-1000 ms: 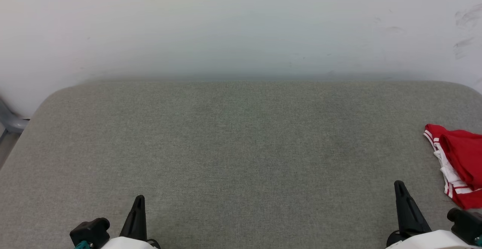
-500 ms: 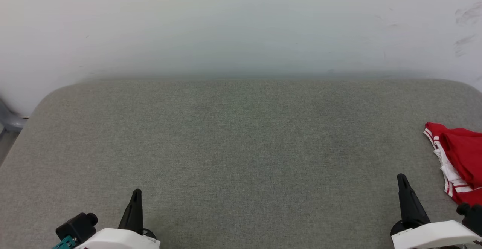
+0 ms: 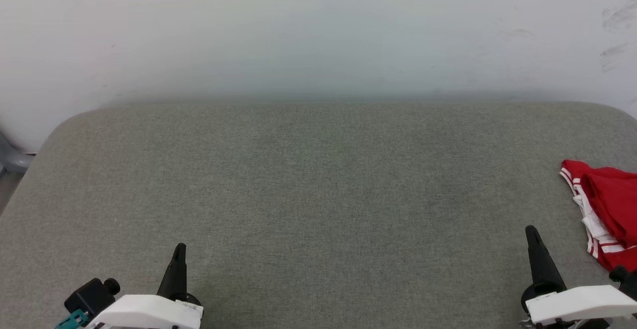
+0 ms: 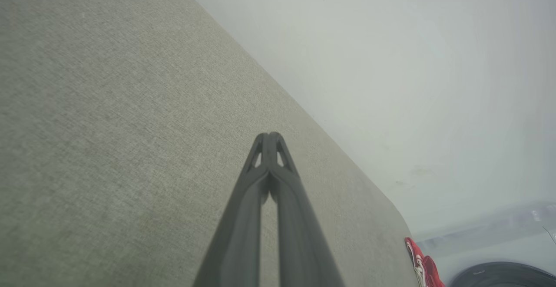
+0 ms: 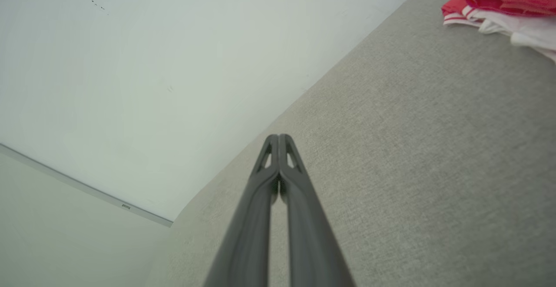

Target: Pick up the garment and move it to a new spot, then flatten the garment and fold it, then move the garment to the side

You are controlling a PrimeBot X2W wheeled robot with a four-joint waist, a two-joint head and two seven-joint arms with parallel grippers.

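The garment (image 3: pixel 608 210) is a red shirt with white sleeves and striped trim, lying folded at the far right edge of the grey padded table (image 3: pixel 318 179), partly cut off by the frame. It also shows as a small red fold, the garment (image 4: pixel 423 267), far along the table in the left wrist view, and as the garment (image 5: pixel 504 4) at the top right of the right wrist view. My right gripper (image 3: pixel 531 231) is shut and empty, a little left of the shirt and apart from it. My left gripper (image 3: pixel 180 247) is shut and empty at the lower left.
A pale wall (image 3: pixel 318 35) rises behind the table's rounded far edge. A grey chair part (image 3: pixel 10 157) shows past the table's left corner. A dark round base (image 4: pixel 504 276) sits on the floor beyond the table's right end.
Both grippers have shifted slightly at the bottom of the head view, with more of the white forearms showing. The picture has shifted a little. The garment lies as before.
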